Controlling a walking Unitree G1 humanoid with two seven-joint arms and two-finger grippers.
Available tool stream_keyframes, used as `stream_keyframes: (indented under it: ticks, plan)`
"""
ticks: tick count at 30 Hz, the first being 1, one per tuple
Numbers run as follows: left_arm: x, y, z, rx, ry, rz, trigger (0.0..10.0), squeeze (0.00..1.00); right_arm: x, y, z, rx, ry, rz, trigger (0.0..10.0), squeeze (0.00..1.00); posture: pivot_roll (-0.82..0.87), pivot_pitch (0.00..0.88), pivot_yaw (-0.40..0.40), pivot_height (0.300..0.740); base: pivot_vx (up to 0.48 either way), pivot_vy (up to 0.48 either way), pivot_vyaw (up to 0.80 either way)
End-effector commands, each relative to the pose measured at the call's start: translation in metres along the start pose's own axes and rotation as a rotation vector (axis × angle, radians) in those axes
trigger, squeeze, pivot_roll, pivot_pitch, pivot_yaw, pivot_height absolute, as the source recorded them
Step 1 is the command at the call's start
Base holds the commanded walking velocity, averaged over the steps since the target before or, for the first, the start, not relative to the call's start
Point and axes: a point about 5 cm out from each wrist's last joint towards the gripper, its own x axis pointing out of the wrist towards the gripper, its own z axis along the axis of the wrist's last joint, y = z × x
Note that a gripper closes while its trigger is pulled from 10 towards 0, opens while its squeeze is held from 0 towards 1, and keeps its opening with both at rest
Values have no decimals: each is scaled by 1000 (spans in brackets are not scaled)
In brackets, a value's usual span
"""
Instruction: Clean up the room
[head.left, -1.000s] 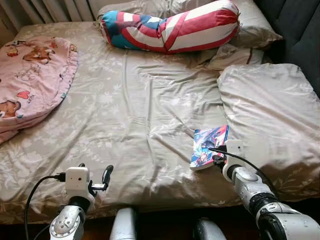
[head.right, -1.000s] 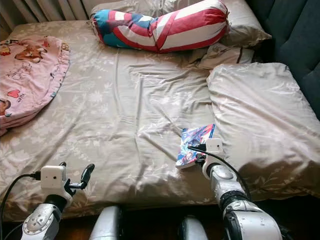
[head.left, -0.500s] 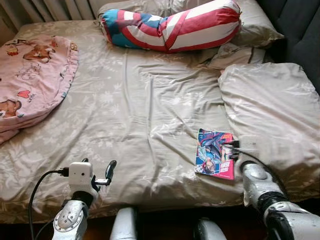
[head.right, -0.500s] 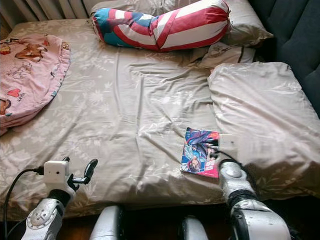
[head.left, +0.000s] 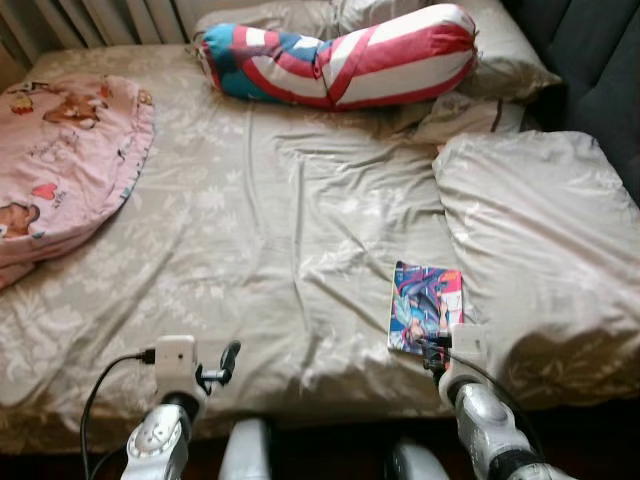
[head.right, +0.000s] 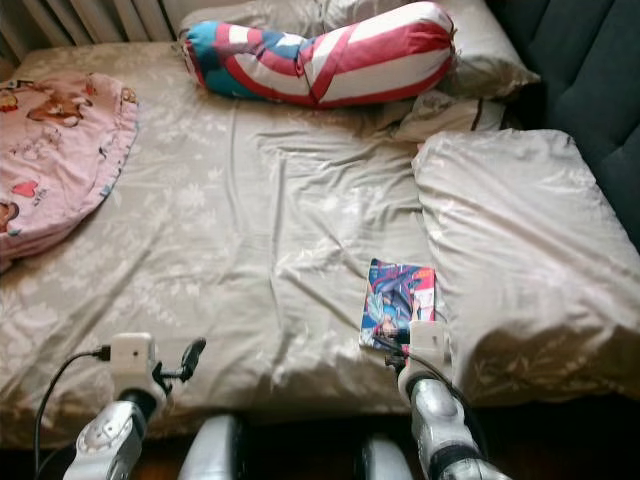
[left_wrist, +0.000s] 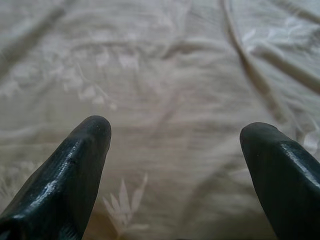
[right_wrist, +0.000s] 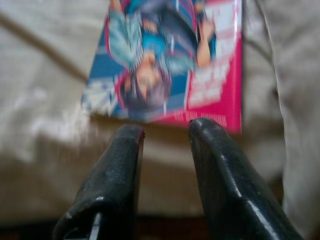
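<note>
A colourful comic-style book (head.left: 425, 308) lies flat on the beige floral bedsheet (head.left: 260, 230), close to the bed's front edge and beside a large pillow. My right gripper (right_wrist: 165, 127) hovers just short of the book's (right_wrist: 170, 65) near edge. Its two black fingers (right_wrist: 127, 165) stand a small gap apart with nothing between them. Its wrist camera box (head.left: 467, 345) sits at the mattress edge. My left gripper (left_wrist: 175, 130) is wide open over bare sheet at the bed's front left, with one finger (head.left: 231, 353) showing.
A pink teddy-print blanket (head.left: 60, 150) lies at the far left. A red, white and blue bolster (head.left: 340, 55) rests at the head of the bed. A big beige pillow (head.left: 540, 230) fills the right side, with dark upholstery (head.left: 600, 60) beyond it.
A second ago the book stood tilted up in my right gripper; now it lies flat on the sheet, released. The right gripper has drawn back toward the bed's front edge.
</note>
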Motion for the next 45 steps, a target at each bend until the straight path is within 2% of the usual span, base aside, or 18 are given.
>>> stream_keyframes:
  ticks: [1,2,3,6,8,9,14,16,21,23,27,30,34,39,45]
  plan:
    - [0,3,-9,-20,41,20,10000,0,-3,3,-13,-15,40,20,10000,0,-16,76,-5,690,0,0,0]
    - [0,3,-9,-20,41,20,10000,0,-3,3,-13,-15,40,20,10000,0,-16,76,-5,690,0,0,0]
    - [3,1,-18,-33,104,23,10000,0,-7,0,-25,-19,84,14,10000,0,-24,49,-14,700,0,0,0]
    - [4,-2,-30,-31,178,24,10000,0,-11,-6,-35,8,121,-9,10000,0,-27,30,-23,715,0,0,0]
    - [4,-3,-34,-29,202,25,10000,0,-12,-8,-38,25,132,-21,10000,0,-26,26,-24,720,0,0,0]
    - [2,-6,-43,-23,257,24,10000,0,-14,-10,-42,35,153,-30,10000,0,-21,9,-29,730,0,0,0]
    - [-2,-6,-56,-11,339,27,10000,0,-16,-9,-49,17,185,-27,10000,0,-21,0,-32,740,0,0,0]
    - [-9,-4,-68,0,409,40,10000,0,-19,-7,-55,11,208,-18,10000,0,-25,0,-34,740,0,0,0]
    - [-20,-1,-82,16,481,57,10000,0,-26,-3,-71,-7,257,3,10000,0,-32,0,-36,740,0,0,0]
    - [-28,5,-90,-3,510,112,10000,0,-33,-6,-84,-23,301,3,10000,0,-21,0,-40,740,0,0,0]
    - [-31,8,-93,-4,523,125,10000,0,-37,-9,-91,-70,324,-10,10000,0,-13,0,-42,740,0,0,0]
    - [-40,9,-103,-5,571,145,10000,0,-44,-12,-101,-140,340,-17,10000,0,-14,0,-42,740,0,0,783]
    - [-42,3,-107,0,598,142,10000,0,-44,-11,-102,-86,343,-21,10000,0,-20,0,-36,740,0,232,400]
    - [-39,-8,-108,15,609,120,10000,0,-44,-11,-101,-80,334,-27,10000,0,-23,0,-33,740,0,480,0]
    - [-32,0,-99,25,597,120,10000,0,-44,-11,-102,-128,336,-19,10000,0,-25,0,-30,740,0,480,154]
